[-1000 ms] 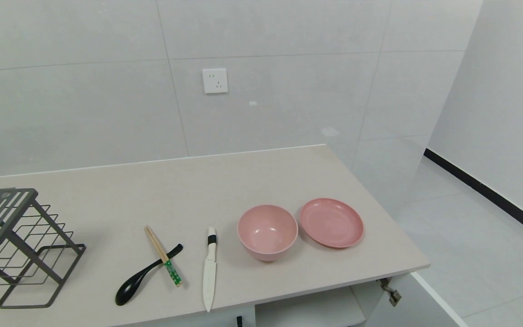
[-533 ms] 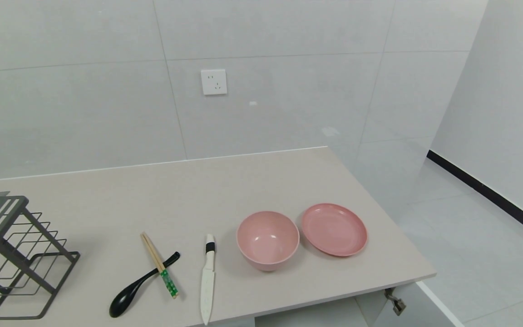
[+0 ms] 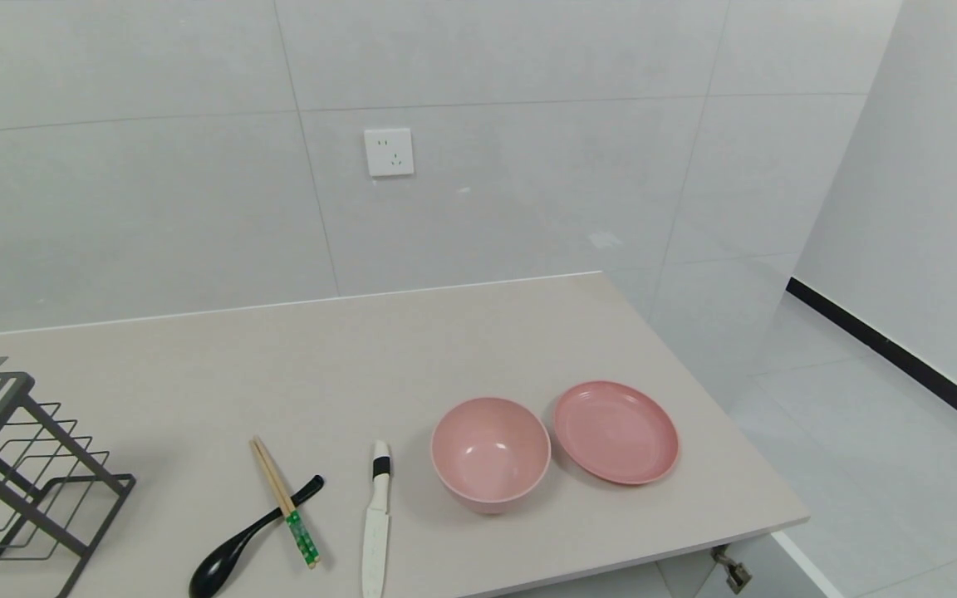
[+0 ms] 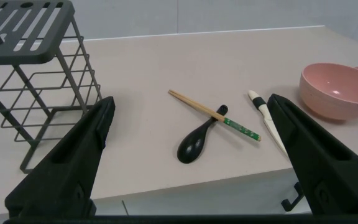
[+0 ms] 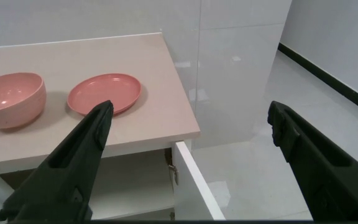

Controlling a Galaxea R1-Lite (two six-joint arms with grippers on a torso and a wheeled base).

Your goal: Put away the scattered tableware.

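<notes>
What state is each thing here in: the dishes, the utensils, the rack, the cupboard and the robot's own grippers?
pink bowl: upright, empty.
pink plate: flat, empty.
knife: lying flat.
chopsticks: lying across the spoon's handle.
black spoon: lying under the chopsticks.
rack: standing, empty.
cabinet door: open.
left gripper: open.
right gripper: open.

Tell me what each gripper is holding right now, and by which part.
Nothing is held. The left gripper and right gripper are both open, fingers spread wide with nothing between them.
</notes>
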